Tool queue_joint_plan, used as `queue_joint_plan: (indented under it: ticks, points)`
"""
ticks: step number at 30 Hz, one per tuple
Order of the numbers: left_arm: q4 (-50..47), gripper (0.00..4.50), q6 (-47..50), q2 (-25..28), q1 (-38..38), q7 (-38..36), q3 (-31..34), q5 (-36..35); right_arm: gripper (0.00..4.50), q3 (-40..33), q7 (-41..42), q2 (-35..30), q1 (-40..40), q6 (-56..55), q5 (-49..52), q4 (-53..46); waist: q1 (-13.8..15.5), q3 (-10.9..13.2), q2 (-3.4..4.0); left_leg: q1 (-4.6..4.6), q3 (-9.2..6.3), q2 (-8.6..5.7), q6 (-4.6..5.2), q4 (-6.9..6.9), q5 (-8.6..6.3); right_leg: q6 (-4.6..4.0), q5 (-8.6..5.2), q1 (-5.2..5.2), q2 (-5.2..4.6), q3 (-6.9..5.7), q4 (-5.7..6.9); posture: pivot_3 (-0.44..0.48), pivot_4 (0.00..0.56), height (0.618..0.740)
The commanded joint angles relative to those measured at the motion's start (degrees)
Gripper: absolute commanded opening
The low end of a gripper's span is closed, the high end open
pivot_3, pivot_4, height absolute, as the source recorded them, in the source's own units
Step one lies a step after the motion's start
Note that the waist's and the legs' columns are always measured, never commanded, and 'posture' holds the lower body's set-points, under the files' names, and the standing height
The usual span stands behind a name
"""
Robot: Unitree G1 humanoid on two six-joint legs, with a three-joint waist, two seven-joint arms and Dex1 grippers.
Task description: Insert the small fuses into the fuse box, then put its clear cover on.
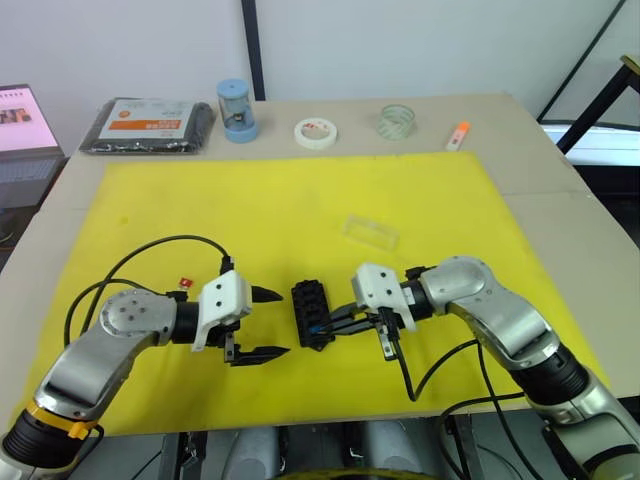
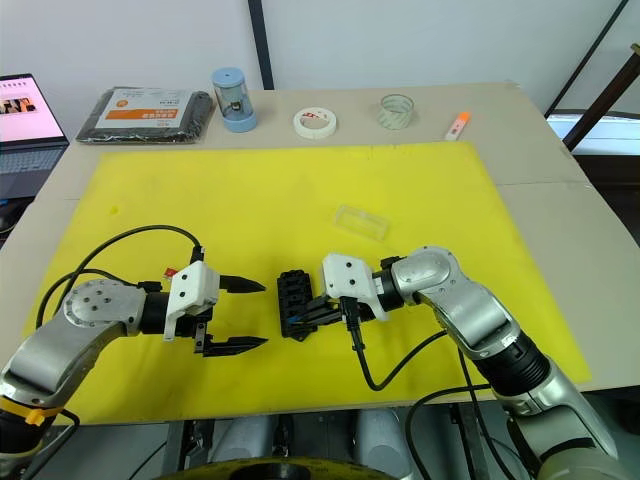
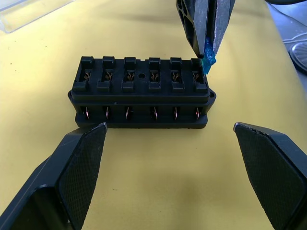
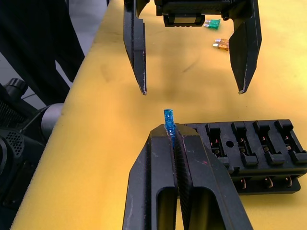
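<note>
Pinched a blue fuse point(image 4: 168, 120) in the right gripper point(image 4: 173, 139) over the end slot of the fuse box point(image 3: 141, 91), every slot seemingly empty. Left gripper point(image 3: 170, 143) spread wide, holding nothing; clear cover point(image 1: 370, 231) lay well apart, not yet fitted.

Fuse box point(image 1: 312, 313) between both grippers, left gripper point(image 1: 264, 323) at nine o'clock, right gripper point(image 1: 328, 322) at three, clear cover point(image 1: 370, 231) at one.

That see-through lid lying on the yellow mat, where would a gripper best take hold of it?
Probably across its two long sides, coming straight down from above. The clear cover lies flat on the yellow mat, a narrow rectangle with open mat around it, so the short width should fit between open fingers. The left gripper is open; the right gripper is shut on a blue fuse.
</note>
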Motion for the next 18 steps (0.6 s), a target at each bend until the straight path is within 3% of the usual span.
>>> queue_joint_plan:
  ticks: [1, 18]
  points:
    - [-1.47, 4.45, 0.00, -0.11, -0.73, 0.06, 0.42, -0.54, 0.00, -0.54, -0.19, 0.46, 0.11, -1.06, -0.10, -0.09, 0.02, 0.00, 0.00, 0.00, 0.00, 0.00, 0.00, 0.00, 0.00, 0.00, 0.00, 0.00, 0.00, 0.00, 0.00, 0.000, 0.150, 0.740]
    - [-1.02, 4.45, 0.02, -0.15, -1.32, 0.08, 0.57, -0.48, 0.00, 0.63, 0.05, 0.17, 1.48, -4.07, -1.88, 1.13, 0.01, 0.00, 0.00, 0.02, 0.00, -0.01, -0.03, 0.01, 0.02, 0.00, 0.00, 0.02, 0.01, 0.00, 0.00, 0.000, 0.150, 0.740]
